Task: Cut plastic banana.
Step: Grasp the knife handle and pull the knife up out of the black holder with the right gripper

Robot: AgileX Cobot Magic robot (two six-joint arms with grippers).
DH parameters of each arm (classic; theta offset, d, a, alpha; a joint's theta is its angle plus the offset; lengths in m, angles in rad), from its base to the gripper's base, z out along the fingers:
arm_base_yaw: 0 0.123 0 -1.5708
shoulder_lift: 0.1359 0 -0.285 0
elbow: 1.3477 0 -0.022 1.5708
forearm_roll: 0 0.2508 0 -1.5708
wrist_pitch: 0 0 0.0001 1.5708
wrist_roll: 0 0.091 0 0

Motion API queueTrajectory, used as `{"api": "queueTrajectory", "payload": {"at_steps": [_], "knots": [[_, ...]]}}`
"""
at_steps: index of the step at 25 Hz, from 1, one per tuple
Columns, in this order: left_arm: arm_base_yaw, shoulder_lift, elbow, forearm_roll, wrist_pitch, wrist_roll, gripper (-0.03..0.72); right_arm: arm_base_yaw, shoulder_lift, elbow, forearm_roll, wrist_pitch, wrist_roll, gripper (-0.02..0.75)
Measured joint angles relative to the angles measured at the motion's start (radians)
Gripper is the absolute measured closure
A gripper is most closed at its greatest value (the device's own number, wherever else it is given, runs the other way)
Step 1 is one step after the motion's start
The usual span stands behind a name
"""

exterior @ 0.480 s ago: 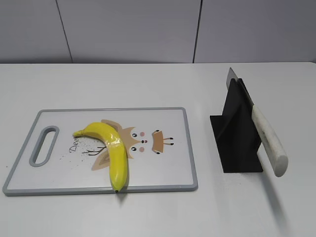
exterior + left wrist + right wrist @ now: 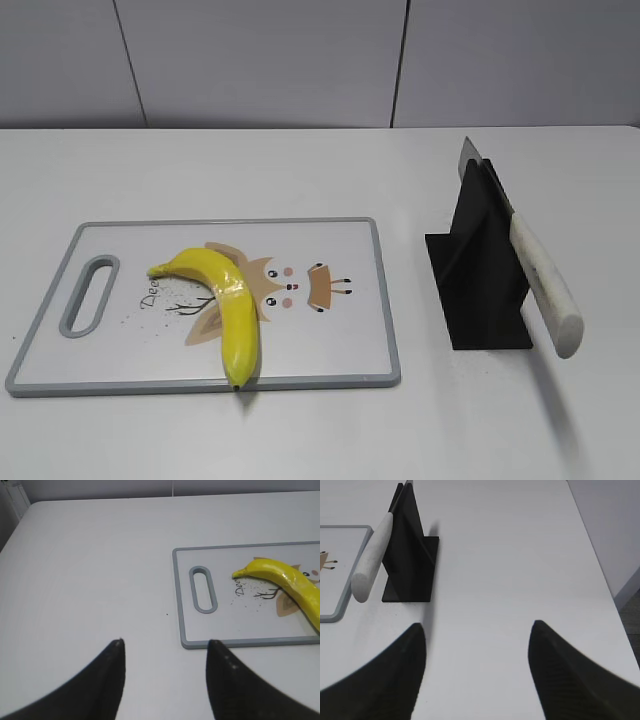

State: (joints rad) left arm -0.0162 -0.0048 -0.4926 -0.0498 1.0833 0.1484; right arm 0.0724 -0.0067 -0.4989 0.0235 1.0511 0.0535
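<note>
On board (image 2: 330, 300), plastic banana (image 2: 226, 305) unmoved since earlier.

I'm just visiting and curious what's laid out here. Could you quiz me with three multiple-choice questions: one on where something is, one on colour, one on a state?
1. Where does the plastic banana lie?
A. on the cutting board
B. on the bare table
C. in the black stand

2. What colour is the knife handle?
A. red
B. whitish
C. blue

3. How is the left gripper?
A. shut on the banana
B. shut on the knife
C. open, holding nothing

Key: 1 A, it rests on the printed board. 2 B, a pale handle juts from the black knife stand. 3 C, its fingers are spread over the table.
</note>
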Motion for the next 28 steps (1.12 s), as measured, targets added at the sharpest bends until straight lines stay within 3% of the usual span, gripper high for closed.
{"api": "queueTrajectory", "payload": {"at_steps": [23, 28], "knots": [[0.000, 0.000, 0.000, 0.000, 0.000, 0.000, 0.196, 0.000, 0.000, 0.000, -0.009, 0.000, -0.001, 0.223], [0.000, 0.000, 0.000, 0.000, 0.000, 0.000, 0.198, 0.000, 0.098, -0.008, -0.002, -0.001, 0.000, 0.223]]}}
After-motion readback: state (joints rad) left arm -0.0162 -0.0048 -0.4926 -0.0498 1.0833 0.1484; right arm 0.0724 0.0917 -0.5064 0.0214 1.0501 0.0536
